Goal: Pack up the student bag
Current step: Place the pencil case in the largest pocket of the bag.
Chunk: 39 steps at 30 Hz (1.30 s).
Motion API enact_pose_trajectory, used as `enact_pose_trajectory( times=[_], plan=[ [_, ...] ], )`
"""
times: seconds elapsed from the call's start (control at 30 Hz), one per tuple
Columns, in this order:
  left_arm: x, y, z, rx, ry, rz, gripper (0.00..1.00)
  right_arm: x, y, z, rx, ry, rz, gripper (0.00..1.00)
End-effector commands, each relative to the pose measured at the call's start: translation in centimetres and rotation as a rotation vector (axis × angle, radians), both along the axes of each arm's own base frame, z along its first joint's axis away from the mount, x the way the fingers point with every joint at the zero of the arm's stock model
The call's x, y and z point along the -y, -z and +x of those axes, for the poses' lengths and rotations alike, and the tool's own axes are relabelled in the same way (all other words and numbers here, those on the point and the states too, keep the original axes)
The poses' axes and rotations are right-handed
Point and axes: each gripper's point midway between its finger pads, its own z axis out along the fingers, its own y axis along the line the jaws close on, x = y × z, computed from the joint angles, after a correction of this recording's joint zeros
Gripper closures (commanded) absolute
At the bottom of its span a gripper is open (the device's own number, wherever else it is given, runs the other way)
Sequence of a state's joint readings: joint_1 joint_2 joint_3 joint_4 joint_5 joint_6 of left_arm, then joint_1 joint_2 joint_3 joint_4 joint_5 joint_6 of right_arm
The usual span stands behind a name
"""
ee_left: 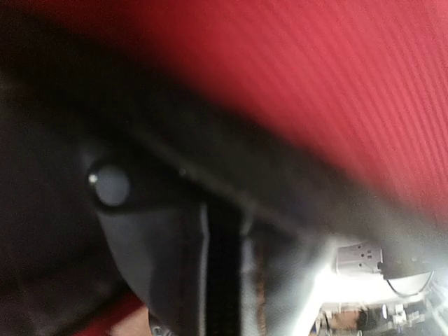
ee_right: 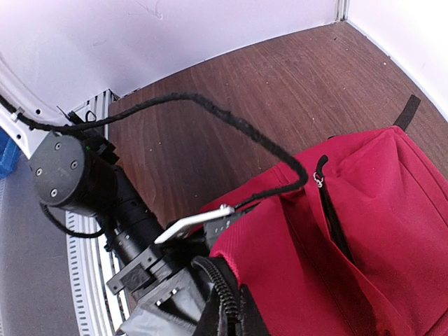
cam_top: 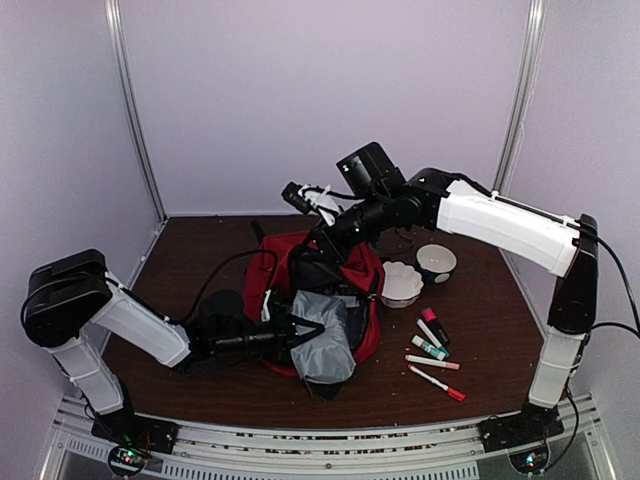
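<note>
The student bag, a large red backpack, lies in the middle of the table, its black zippered mouth facing the near side. Grey fabric spills out of that mouth. My left gripper is at the mouth's near left edge, shut on the grey fabric, with blurred red cloth filling the left wrist view. My right gripper comes in over the bag's far side, shut on the zippered rim. Its fingertips show at the right wrist view's bottom edge.
Two white bowls stand right of the bag. Several markers and pens lie in front of them. A black cable loops over the bag. The left arm reaches in low from the left.
</note>
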<state>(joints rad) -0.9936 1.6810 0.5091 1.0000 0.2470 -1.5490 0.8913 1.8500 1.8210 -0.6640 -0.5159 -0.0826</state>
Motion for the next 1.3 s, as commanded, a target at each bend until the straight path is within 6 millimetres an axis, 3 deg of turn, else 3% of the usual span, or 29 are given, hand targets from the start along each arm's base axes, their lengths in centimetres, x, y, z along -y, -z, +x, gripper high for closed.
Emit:
enact_pose_trajectory(
  times=[0.0, 0.23, 0.43, 0.67, 0.83, 1.07, 1.27],
  plan=[
    [-2.1, -3.9, 3.8, 0.083, -0.151, -0.154, 1.00, -0.2, -2.7, -1.4, 0.033, -0.047, 0.088, 1.00],
    [-3.7, -5.0, 6.8, 0.130, -0.319, -0.168, 1.00, -0.4, -1.5, -3.0, 0.013, -0.081, 0.078, 1.00],
    [-5.3, -9.3, 7.6, 0.267, -0.449, -0.255, 1.00, -0.6, -1.1, -3.2, 0.004, -0.087, 0.078, 1.00],
    [-2.7, -11.4, 6.9, 0.277, -0.396, -0.341, 1.00, -0.6, -1.8, -3.0, 0.017, -0.081, 0.085, 1.00],
    [-4.2, -11.4, 6.8, 0.367, -0.599, -0.325, 1.00, -0.5, -2.4, -2.7, 0.039, -0.058, 0.094, 1.00],
    [-1.8, -10.5, 7.7, 0.363, -0.640, -0.328, 1.00, 0.4, -1.6, -1.3, 0.065, -0.007, 0.048, 1.00],
    [-2.5, -9.6, 8.2, 0.359, -0.695, -0.298, 1.00, 1.5, -1.7, -0.8, 0.085, 0.004, 0.026, 1.00]
  ],
)
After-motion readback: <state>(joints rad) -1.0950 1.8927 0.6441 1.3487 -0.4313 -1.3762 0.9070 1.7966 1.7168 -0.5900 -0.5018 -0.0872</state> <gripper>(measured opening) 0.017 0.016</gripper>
